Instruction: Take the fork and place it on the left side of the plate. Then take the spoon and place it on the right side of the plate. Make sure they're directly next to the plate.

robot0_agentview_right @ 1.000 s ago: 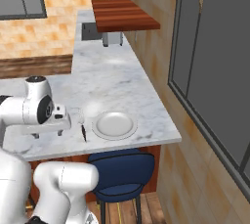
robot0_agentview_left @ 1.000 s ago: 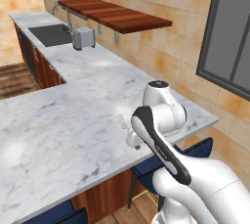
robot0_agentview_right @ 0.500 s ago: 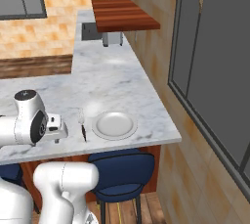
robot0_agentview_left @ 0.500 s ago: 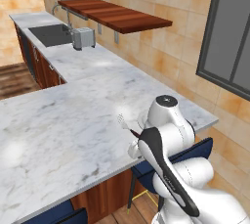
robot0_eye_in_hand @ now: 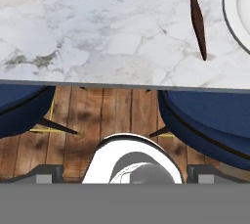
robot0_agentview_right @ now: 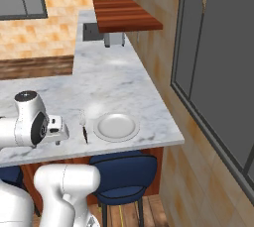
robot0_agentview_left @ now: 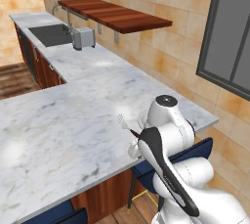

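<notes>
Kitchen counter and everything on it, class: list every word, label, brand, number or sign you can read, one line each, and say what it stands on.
None: no readable text in any view.
The plate, the fork, the marble counter and the toaster are all plain, with no print or marks.

Both base views look forward and down over the marble desk [robot0_agentview_left: 58,125] from behind the arm, left and right, sharing the plate [robot0_agentview_right: 116,126] corner. The hand view looks close at the desk edge, with the fork [robot0_eye_in_hand: 196,12].
</notes>
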